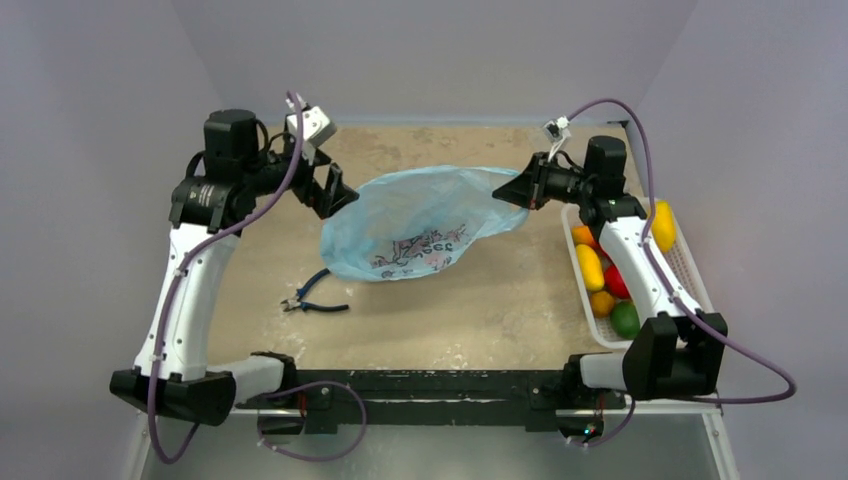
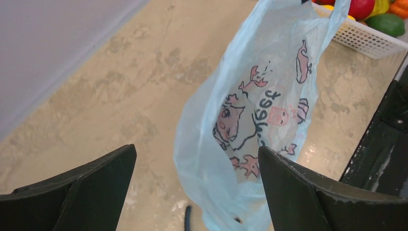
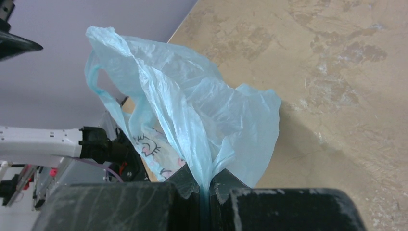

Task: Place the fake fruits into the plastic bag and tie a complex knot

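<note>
Gripped between the shut fingers of the right gripper (image 3: 207,190) is a gathered strip of the plastic bag (image 3: 192,110). By this strip the bag is held up, its printed belly sagging away from that gripper toward the table (image 1: 500,320). On the bag's far side the left gripper (image 2: 196,153) is spread wide and holds nothing. The opposite rim and a free handle loop are seen just ahead of its jaws, not yet between them.

Blue-handled pliers (image 1: 312,300) lie on the table below the left gripper, near the bag's lower edge. The fake fruits (image 1: 590,267) are all lodged in the white basket (image 1: 690,270), behind and outboard of the right gripper, and none can be seen in the bag.

The step in hand is judged to be opening the mouth. The left jaws should be brought onto the opposite rim, with one layer only taken, and closed before anything is pulled. The rim should then be drawn away gently, since thin film is likely to slip or tear.
</note>
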You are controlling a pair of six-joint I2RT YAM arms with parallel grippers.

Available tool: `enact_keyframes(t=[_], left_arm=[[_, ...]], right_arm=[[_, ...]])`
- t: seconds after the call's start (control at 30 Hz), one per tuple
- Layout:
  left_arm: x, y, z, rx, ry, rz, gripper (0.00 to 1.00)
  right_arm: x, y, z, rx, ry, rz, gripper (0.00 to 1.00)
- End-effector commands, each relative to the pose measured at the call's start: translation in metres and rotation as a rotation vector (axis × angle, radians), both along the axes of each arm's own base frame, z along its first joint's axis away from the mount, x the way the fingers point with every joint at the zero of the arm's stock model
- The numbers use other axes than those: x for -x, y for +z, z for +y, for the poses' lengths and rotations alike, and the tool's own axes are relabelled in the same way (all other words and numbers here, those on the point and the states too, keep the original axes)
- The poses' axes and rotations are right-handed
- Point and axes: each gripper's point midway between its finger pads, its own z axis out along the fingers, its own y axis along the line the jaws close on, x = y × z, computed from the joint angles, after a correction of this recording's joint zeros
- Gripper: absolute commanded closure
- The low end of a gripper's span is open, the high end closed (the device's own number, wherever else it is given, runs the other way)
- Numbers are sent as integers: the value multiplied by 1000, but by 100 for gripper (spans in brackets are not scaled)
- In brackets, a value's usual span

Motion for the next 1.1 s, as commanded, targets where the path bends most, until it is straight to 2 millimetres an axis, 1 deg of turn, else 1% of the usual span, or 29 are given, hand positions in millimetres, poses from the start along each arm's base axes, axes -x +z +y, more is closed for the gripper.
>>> enact_keyframes(t=[0.0, 0.07, 0.17, 0.23, 0.3, 0.37, 0.43, 0.5, 0.57, 0.63, 0.7, 0.77, 0.87, 0.97, 1.07], left_arm=[[-25, -6, -17, -205, -63, -65, 0], [-37, -11, -30, -294, -88, -104, 0], [-44, -22, -50, -336, -139, -84, 0], [-37, -28, -60, -321, -180, -13, 0], [-20, -27, -69, -252, -220, 60, 0], [-4, -20, -77, -172, -265, 60, 0], [12, -6, -82, -89, -274, 49, 0], [28, 11, -87, 4, -266, 93, 0], [43, 18, -93, 30, -264, 131, 0], [55, 11, -93, -31, -264, 115, 0], [64, 10, -89, -56, -267, 66, 0], [57, 5, -83, -95, -200, 36, 0], [55, -13, -77, -141, -132, 107, 0], [58, -20, -83, -117, -126, 91, 0], [62, -32, -87, -148, -122, 84, 0]], right_arm=[[-1, 16, 9, 26, 85, -87, 100], [-2, 15, 12, 28, 100, -81, 100], [-3, 16, 13, 36, 110, -77, 100], [-4, 13, 11, 54, 95, -77, 100], [-8, 9, 8, 80, 73, -78, 100], [-12, 6, 7, 89, 67, -75, 100], [-15, 5, 8, 88, 63, -62, 100], [-18, 3, 7, 87, 45, -45, 100], [-18, 3, 7, 74, 24, -18, 100], [-19, 0, 6, 62, -17, 38, 100], [-17, -2, 6, 40, -44, 96, 100], [-8, -3, 10, -10, -43, 159, 100], [0, -1, 12, -65, -69, 229, 100], [4, -4, 11, -79, -100, 263, 100], [5, -2, 8, -68, -121, 263, 100]])
